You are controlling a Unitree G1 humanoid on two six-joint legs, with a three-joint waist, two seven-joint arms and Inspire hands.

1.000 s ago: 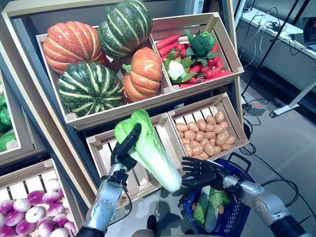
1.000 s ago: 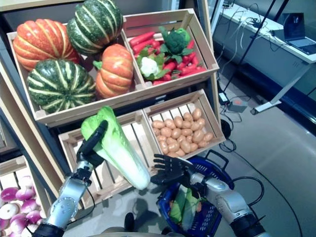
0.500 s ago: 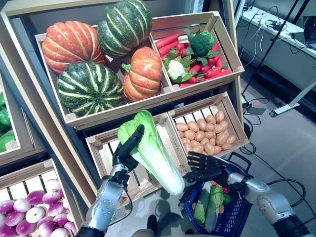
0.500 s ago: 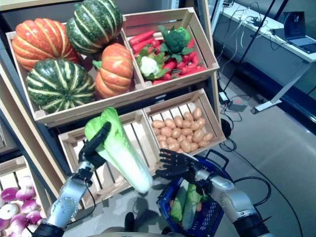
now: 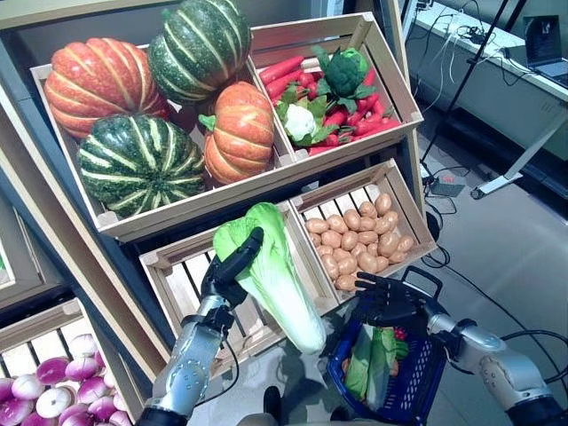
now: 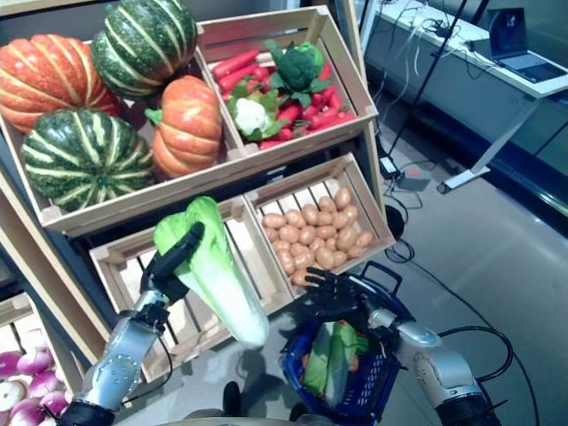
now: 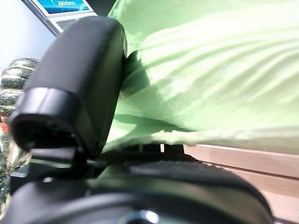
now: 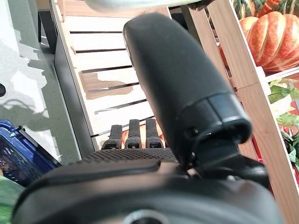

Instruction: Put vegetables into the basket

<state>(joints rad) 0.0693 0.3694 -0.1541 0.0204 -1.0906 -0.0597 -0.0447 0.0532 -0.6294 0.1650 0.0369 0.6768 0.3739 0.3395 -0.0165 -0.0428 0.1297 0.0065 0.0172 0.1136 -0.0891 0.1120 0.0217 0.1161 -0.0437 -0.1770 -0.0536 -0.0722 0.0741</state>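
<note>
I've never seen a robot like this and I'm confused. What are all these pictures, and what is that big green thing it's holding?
It is a robot with two arms and dark hands, a bit like yours. Two pictures come from cameras in its head, looking down at a vegetable stand. The other two come from tiny cameras on its wrists, so each shows its own hand from very close.

The left hand is holding a cabbage, long and leafy, up in front of an empty crate. The right hand holds nothing, with its fingers spread over a blue basket that already has some greens in it.

On the stand are pumpkins, a crate of potatoes, one with carrots and broccoli, and purple onions at the lower left.
</note>
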